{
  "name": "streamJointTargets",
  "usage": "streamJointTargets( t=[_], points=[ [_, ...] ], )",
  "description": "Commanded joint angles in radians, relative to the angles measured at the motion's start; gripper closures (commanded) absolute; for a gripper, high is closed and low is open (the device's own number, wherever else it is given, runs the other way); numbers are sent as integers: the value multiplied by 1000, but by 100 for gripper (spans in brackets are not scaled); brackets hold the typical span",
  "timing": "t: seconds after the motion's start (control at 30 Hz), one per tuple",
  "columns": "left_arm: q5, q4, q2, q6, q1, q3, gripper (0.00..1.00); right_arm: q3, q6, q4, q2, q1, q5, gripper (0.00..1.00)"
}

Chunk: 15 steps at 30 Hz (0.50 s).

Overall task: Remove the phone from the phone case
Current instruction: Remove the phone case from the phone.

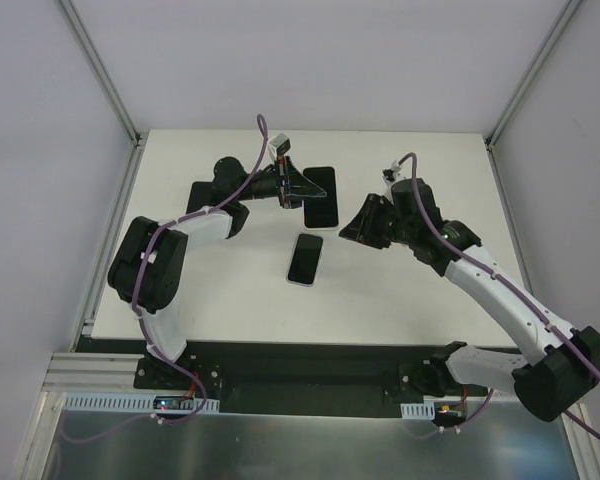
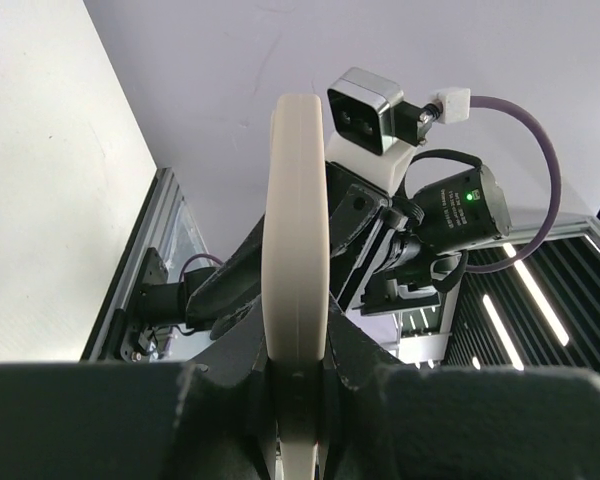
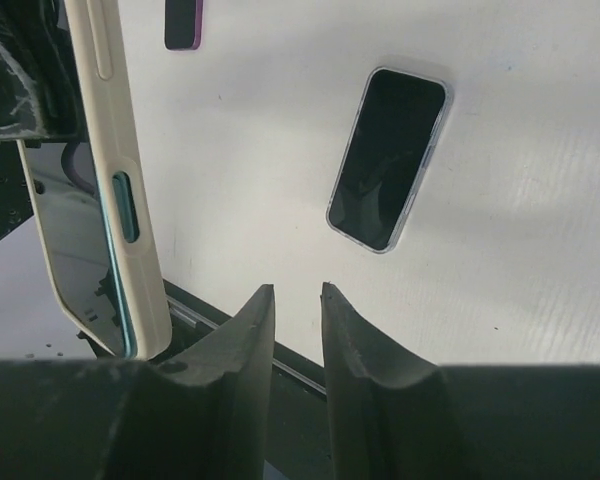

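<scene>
- Phone case (image 2: 298,260), cream, held roughly flat above the table (image 1: 230,290). The left pincer (image 2: 298,385) was shut across its faces, and the phone (image 3: 70,230) appeared seated inside.
- Loose handset (image 1: 305,258) lay flat mid-table.
- Right pincer (image 3: 296,298), jaws narrowly apart and empty, sat just beside the case. Recommended: peel the rim at a free corner, away from the clamp.
</scene>
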Motion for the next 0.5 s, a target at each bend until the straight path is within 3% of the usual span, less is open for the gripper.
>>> streamJointTargets(
  t=[0.0,0.2,0.47],
  points=[
    [-8,73,-78,12,13,-3,100,-13,13,44,-83,9,50,73],
    [-8,68,-69,18,15,-5,100,-4,6,61,-175,10,59,71],
    [-5,42,-75,32,16,0,100,14,1,96,-140,32,4,69]
  ],
)
